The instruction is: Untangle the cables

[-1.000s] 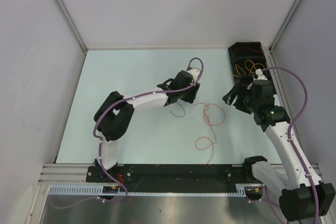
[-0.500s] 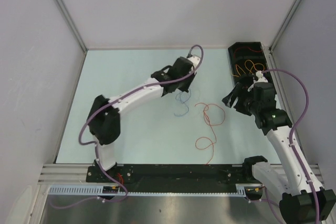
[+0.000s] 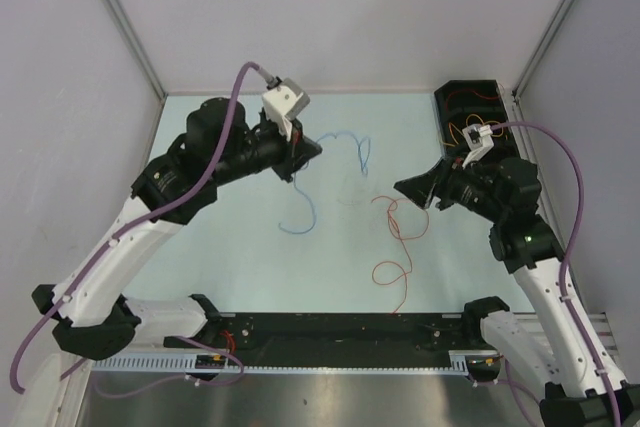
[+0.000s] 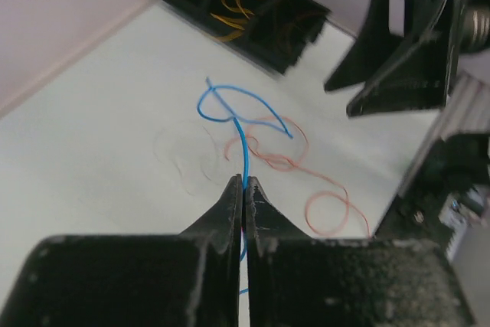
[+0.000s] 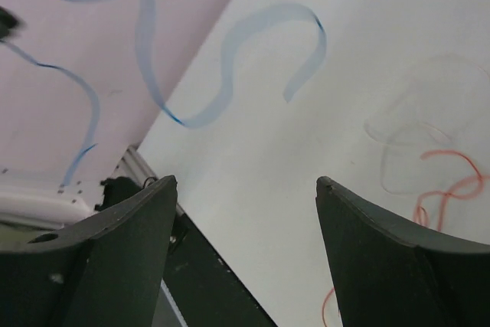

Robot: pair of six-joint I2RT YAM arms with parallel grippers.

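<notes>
A thin blue cable [image 3: 307, 209] hangs in the air, pinched in my left gripper [image 3: 318, 150], which is shut on it and raised above the table. In the left wrist view the blue cable [image 4: 241, 139] runs up from the closed fingertips of the left gripper [image 4: 243, 181]. A pale red-orange cable [image 3: 398, 219] lies curled on the table, apart from the blue one; the orange cable [image 4: 329, 204] lies to the right of the hanging blue loop. My right gripper [image 3: 412, 190] points left, open and empty. From the right gripper [image 5: 245, 185], the blue cable [image 5: 230, 51] is blurred ahead.
A black bin [image 3: 441, 107] at the back right corner holds orange and yellow cables. White walls close in the table on three sides. The black rail with the arm bases [image 3: 340, 329] runs along the near edge.
My left gripper shut on the blue cable, then rose and drew back to the left, lifting the cable off the table. The right gripper swung to point left.
</notes>
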